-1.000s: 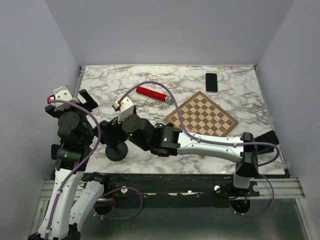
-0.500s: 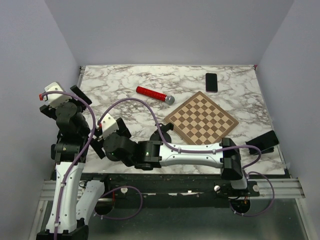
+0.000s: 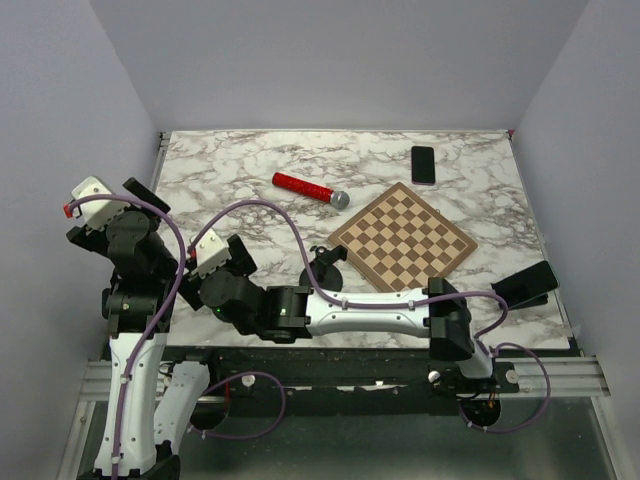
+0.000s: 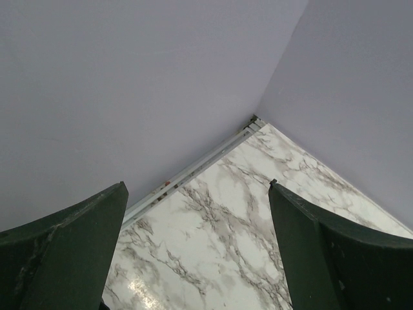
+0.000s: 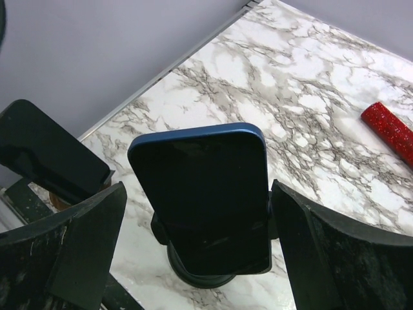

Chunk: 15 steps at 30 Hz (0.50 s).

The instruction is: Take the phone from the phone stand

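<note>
In the right wrist view a blue-edged phone (image 5: pixel 200 194) with a dark screen leans upright in a black phone stand (image 5: pixel 197 278) with a round base. My right gripper (image 5: pixel 197 187) is open, one finger on each side of the phone with gaps showing. From above, the right arm (image 3: pixel 370 310) stretches left along the near edge, and its wrist hides the phone and stand. My left gripper (image 4: pixel 197 184) is open and empty. It is raised at the far left (image 3: pixel 130 200) and faces the back-left corner.
A dark flat slab (image 5: pixel 48 152) stands just left of the stand; I cannot tell what it is. A red glittery cylinder (image 3: pixel 310 187), a checkerboard (image 3: pixel 402 236) and a flat black phone (image 3: pixel 423 163) lie farther back. Another dark slab (image 3: pixel 528 283) tilts at the right edge.
The right arm has swung left and towards the near edge, uncovering more of the checkerboard. The left arm has drawn back to the left. Both grippers stayed open.
</note>
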Motion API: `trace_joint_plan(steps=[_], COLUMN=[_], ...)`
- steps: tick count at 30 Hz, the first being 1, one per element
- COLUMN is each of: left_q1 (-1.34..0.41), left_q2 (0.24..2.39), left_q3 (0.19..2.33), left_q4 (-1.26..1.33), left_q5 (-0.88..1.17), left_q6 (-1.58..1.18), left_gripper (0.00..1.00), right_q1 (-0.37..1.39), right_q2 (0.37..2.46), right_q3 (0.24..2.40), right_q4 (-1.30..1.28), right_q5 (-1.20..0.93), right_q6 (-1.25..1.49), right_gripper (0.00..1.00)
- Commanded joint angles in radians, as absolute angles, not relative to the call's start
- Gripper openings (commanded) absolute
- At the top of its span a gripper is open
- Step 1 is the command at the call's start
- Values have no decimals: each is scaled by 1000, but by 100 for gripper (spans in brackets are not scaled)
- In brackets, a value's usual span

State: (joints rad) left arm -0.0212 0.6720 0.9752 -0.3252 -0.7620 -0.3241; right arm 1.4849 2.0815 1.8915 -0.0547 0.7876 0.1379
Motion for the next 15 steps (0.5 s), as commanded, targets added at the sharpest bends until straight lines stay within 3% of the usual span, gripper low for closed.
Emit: trace_joint_plan(steps=[1,15], left_q1=[-15,-15], left_q2=[663,658], left_q3=[996,992], left_q4=[-331,-328], left_q5=[-854,-845], left_q6=[-337,-342], left_gripper=[98,98], right_q1=[1491,1487], right_q2=[2125,2175], right_q3=[1913,1885], right_q4=[28,148], right_q5=[848,949], right_q6=[106,-26], right_gripper=[100,93])
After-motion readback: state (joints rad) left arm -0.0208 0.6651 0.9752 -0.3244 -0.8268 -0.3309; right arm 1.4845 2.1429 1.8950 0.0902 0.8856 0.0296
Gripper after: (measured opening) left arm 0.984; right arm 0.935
